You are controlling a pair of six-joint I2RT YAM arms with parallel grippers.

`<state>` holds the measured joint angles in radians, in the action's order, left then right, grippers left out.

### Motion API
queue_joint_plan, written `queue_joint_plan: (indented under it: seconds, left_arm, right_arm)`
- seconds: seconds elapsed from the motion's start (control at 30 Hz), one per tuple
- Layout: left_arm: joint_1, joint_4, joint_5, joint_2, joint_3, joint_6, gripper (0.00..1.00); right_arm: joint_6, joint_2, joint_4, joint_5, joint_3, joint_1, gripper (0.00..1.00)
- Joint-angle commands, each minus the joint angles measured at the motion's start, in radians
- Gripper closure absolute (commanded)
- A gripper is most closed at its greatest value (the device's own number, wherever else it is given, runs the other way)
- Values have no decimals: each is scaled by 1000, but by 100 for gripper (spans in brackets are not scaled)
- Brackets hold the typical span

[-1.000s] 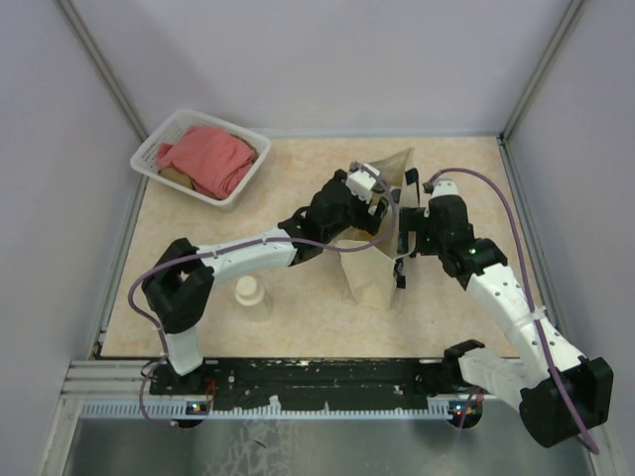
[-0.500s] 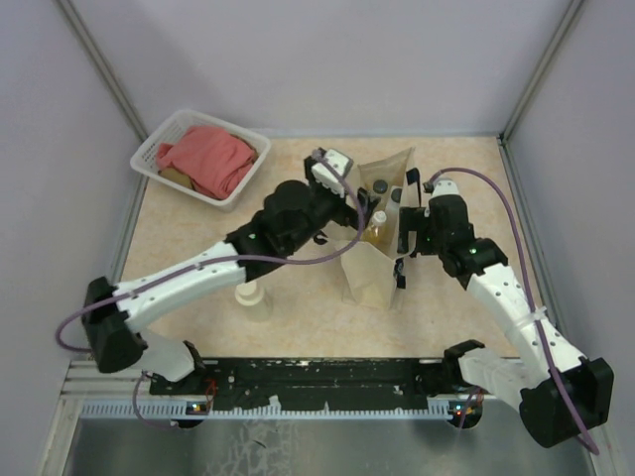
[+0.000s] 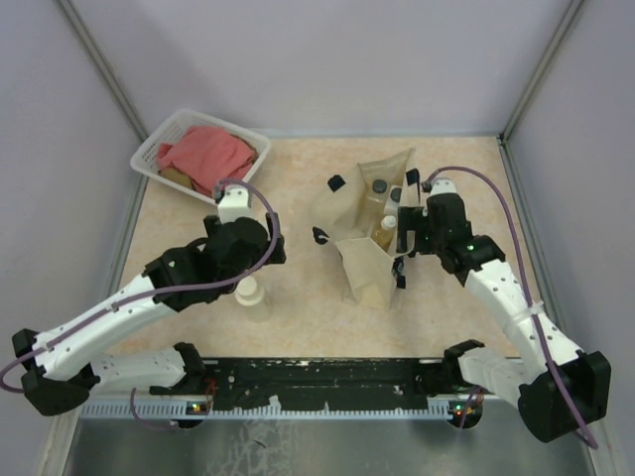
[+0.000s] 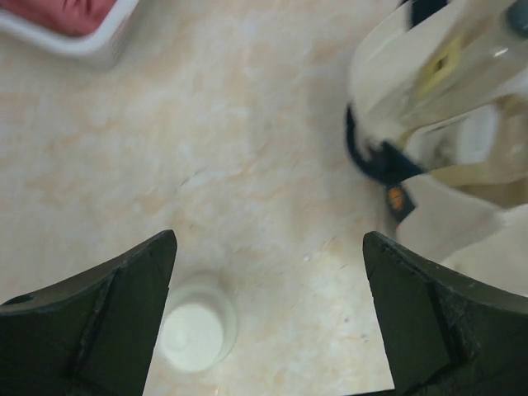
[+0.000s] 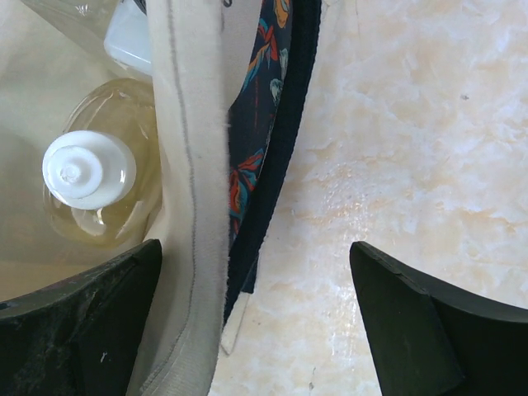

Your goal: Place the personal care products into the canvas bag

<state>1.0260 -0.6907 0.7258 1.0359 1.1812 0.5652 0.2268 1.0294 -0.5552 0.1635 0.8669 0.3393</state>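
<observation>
The canvas bag (image 3: 365,273) lies mid-table with its mouth held open. Inside it I see the amber bottle with a white top (image 3: 387,224) and two dark caps (image 3: 380,185). The right wrist view shows the amber bottle (image 5: 82,175) and a clear bottle (image 5: 124,33) inside. My right gripper (image 3: 405,234) is open and straddles the bag's rim (image 5: 188,206), with one finger inside and one outside past the black strap (image 5: 280,148). The squat cream bottle (image 3: 251,296) stands on the table. My left gripper (image 3: 262,254) is open and empty above it, with the bottle (image 4: 198,328) by its left finger.
A white lattice basket (image 3: 149,159) with a red cloth (image 3: 208,157) stands at the back left. Its corner shows in the left wrist view (image 4: 91,45). Grey walls close in the table on three sides.
My left arm has pulled back from the bag's mouth, left and toward the near edge, and now hovers over the cream bottle. The bag's contents are uncovered. The right arm has stayed put.
</observation>
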Motion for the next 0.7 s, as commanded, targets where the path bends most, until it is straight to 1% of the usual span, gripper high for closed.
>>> queue_joint_plan:
  seconds: [0.0,0.1,0.2,0.33,0.57,0.67]
  left_arm:
    - [3,-458,76,43,-22,448,1]
    - [3,-627,57,97,-9,653,1]
    - [3,-708,9,139,-8,771,1]
    - [2,-665,-41,123,-59,789,1]
    - [-3,-516,-115,36,-206,764,1]
    - [-11,-478,-129,46,-232,743,1]
  right_arm:
    - [-21,10,-10,1,51,-1,4]
    - [-20,11,-22,14,55,0,4]
    - [-17,13,-29,19,62,0,4]
    - [-14,9,-33,15,63,0,3]
    - [-12,6,-40,10,70,-1,3]
    - [-11,4,-41,7,72,0,3]
